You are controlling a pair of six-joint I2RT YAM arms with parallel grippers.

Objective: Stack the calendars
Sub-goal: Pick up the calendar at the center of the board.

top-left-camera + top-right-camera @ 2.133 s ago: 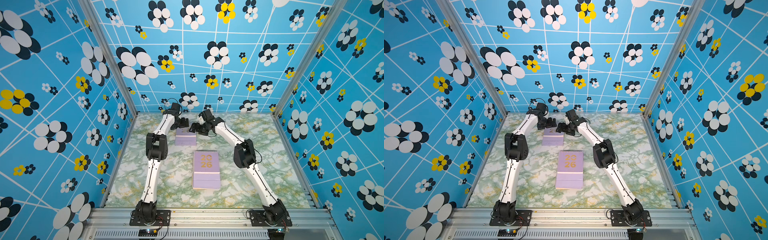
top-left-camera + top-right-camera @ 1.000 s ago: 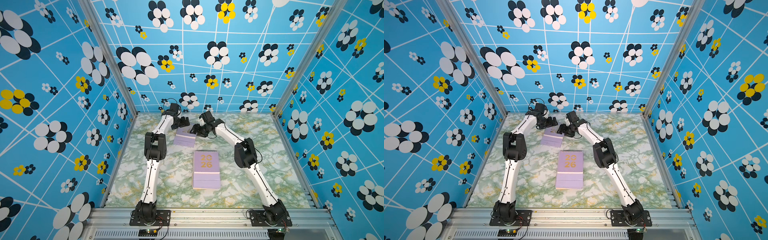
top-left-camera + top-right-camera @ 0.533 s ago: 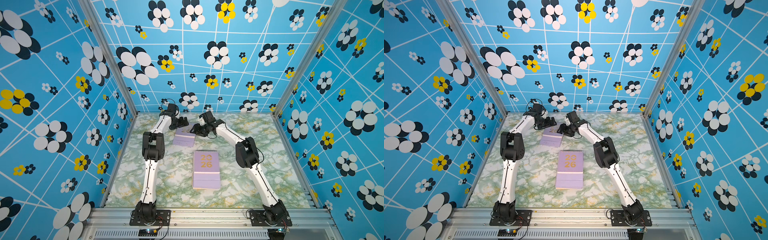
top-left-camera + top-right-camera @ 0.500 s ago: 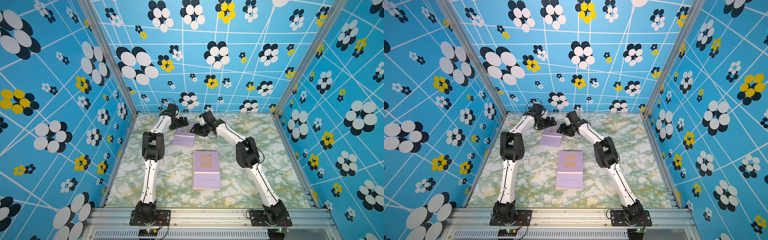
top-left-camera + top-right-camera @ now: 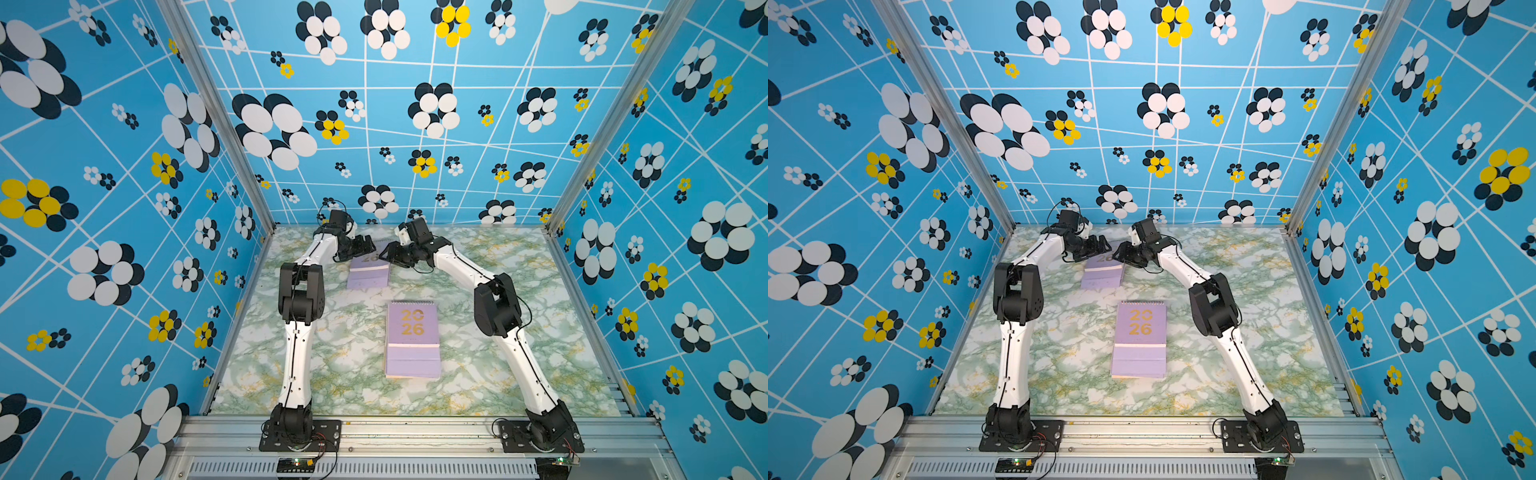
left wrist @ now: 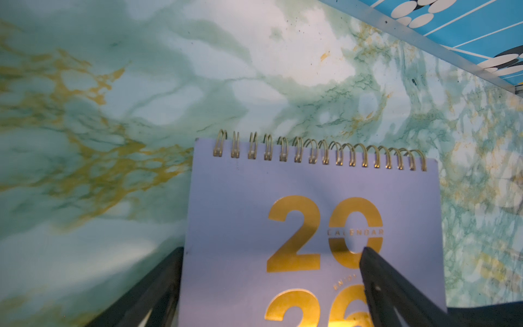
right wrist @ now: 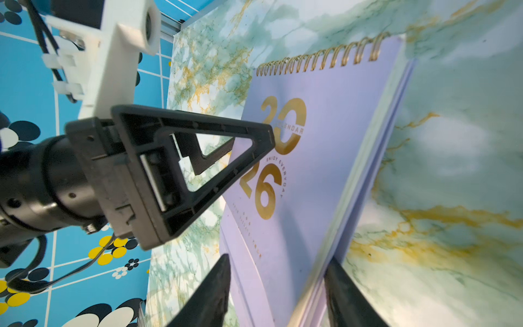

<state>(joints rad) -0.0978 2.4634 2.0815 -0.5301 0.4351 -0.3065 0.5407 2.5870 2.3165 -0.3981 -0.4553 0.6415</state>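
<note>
Two lilac "2026" covers show on the marbled table [image 5: 519, 374]. At the centre lies the stack [image 5: 412, 340], a peach edge beneath; its count is hidden. Farther, the single calendar [image 5: 368, 272] lies with its gold spiral at the far end. The left gripper [image 6: 268, 263] gapes wide over its left edge. The right gripper [image 7: 276, 271] straddles its right edge, perhaps pinching; I cannot tell.
</note>
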